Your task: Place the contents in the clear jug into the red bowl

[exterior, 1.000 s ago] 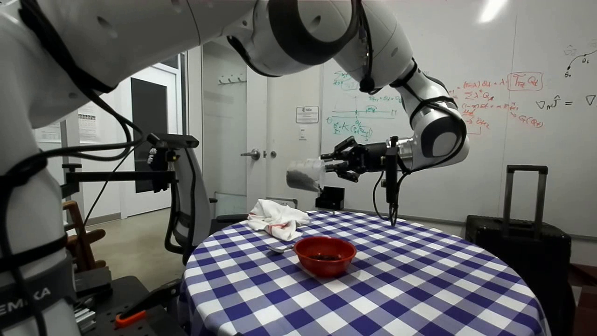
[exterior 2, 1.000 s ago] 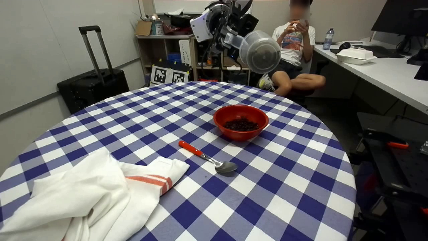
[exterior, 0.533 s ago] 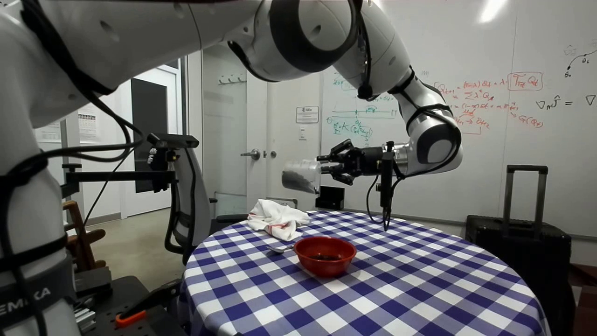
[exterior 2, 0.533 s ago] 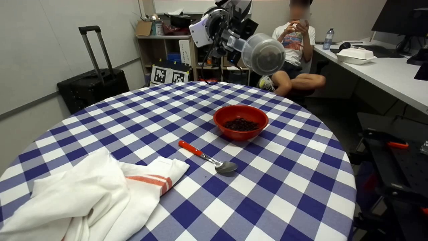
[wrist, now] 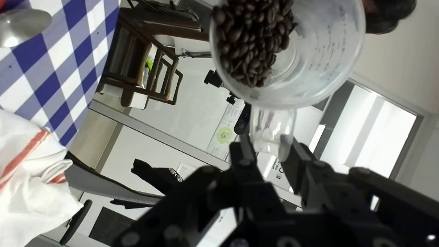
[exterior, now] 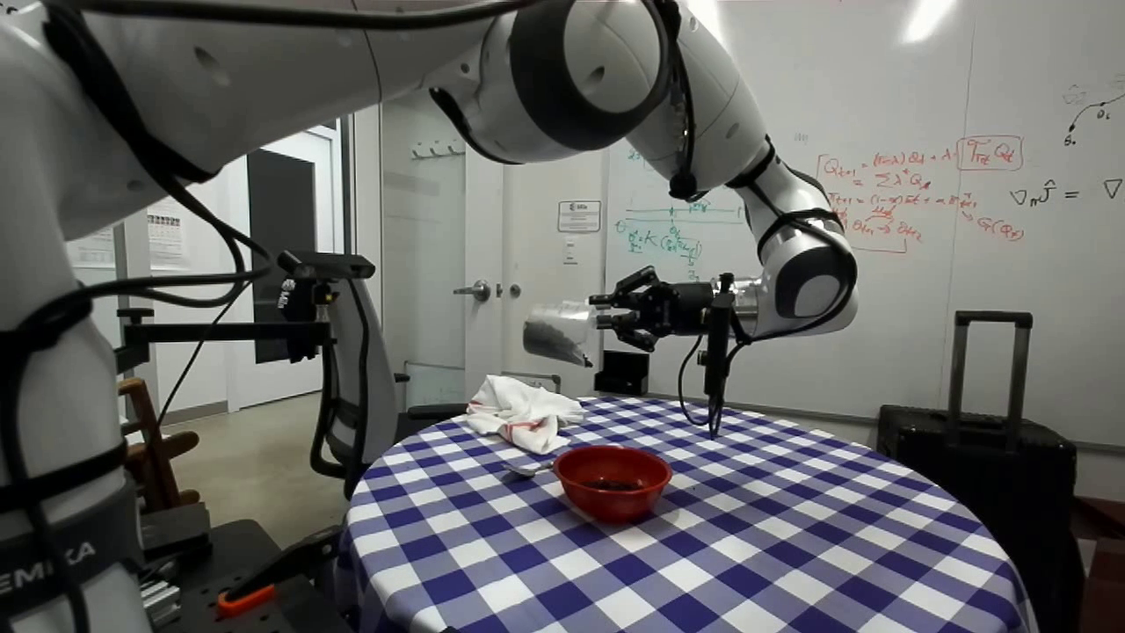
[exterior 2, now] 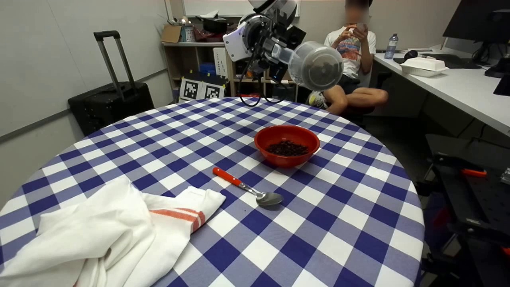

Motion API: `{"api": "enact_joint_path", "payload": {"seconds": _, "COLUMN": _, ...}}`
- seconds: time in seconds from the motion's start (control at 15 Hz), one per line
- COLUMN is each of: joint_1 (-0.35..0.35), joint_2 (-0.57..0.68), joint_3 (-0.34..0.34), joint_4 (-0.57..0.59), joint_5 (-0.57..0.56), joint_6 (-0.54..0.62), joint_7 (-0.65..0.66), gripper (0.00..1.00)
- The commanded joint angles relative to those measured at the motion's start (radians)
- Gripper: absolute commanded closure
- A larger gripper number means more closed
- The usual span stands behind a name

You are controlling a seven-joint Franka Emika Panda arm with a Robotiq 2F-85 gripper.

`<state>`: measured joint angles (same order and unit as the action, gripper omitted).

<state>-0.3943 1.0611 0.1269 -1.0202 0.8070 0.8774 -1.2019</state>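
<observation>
A white Franka Emika Panda arm point(exterior: 729, 114) arches above a round table point(exterior: 791, 527) draped in a blue-and-white checked tablecloth point(exterior 2: 326, 223), its far end folded down so that the black Robotiq gripper point(exterior: 598, 311) lies nearly level in an exterior view. The fingers point(wrist: 240, 154) are clamped on the handle point(wrist: 274, 137) of a clear plastic measuring jug point(exterior 2: 314, 65), printed with graduation marks along its wall. The jug is held in midair, tipped on its side, higher than the red bowl point(exterior 2: 279, 160) and apart from it; its round base faces the camera in an exterior view. Glossy, dark-brown coffee beans point(wrist: 253, 41) lie heaped against one side of the jug, seen through its mouth in the wrist view. The bowl, smooth and round with a tapering wall, stands upright on the tablecloth, a layer of dark beans point(exterior 2: 287, 148) across its bottom. Near it rests a metal spoon point(exterior 2: 248, 188), its grip orange-red. A white towel point(exterior 2: 119, 223) with orange-red stripes lies crumpled in soft folds near the spoon. Beyond the table, a person point(exterior 2: 350, 52) in a printed white T-shirt sits, and a black suitcase point(exterior 2: 111, 105) stands with its pull handle raised.
</observation>
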Motion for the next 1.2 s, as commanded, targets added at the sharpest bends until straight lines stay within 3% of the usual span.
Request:
{"api": "enact_joint_path", "payload": {"seconds": 0.0, "joint_1": 0.021, "joint_2": 0.037, "joint_3": -0.004, "joint_4": 0.054, "joint_5": 0.024, "joint_6": -0.042, "joint_7": 0.032, "gripper": 0.94}}
{"api": "enact_joint_path", "payload": {"seconds": 1.13, "joint_1": 0.020, "joint_2": 0.120, "joint_3": 0.047, "joint_4": 0.172, "joint_5": 0.048, "joint_6": -0.068, "joint_7": 0.115, "gripper": 0.94}}
